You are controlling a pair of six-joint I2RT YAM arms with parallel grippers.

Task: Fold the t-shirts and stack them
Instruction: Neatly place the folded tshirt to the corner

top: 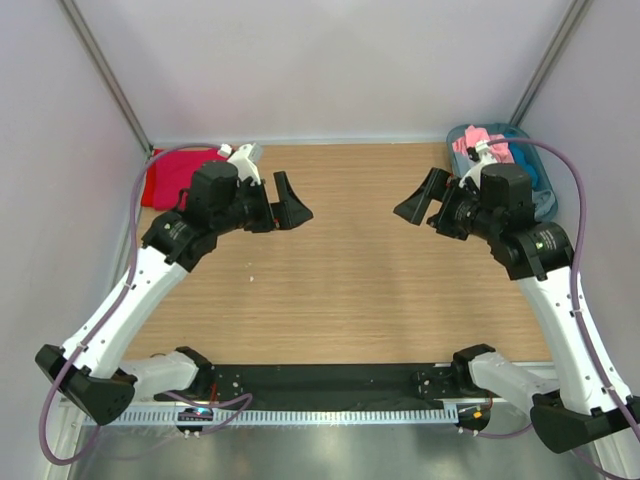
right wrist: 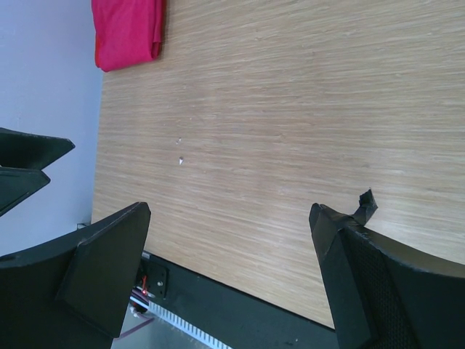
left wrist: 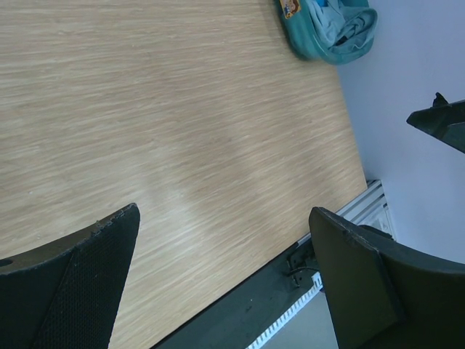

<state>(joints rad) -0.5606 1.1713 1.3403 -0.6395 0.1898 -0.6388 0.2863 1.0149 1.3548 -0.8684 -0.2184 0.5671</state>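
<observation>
T-shirts (top: 172, 180), red and folded, lie at the table's (top: 340, 290) far left corner; pink and blue shirts (top: 480, 142) fill a tub (top: 546, 205) far right. My left gripper (top: 292, 203) and right gripper (top: 418, 203) hover wide open, empty.

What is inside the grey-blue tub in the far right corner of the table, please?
Visible inside the tub are pink cloth and blue cloth. The right arm covers part of it; anything beneath those is hidden.

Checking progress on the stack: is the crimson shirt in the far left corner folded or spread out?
Folded: the crimson shirt lies as a compact block with a rounded, doubled edge; no sleeves show.
</observation>
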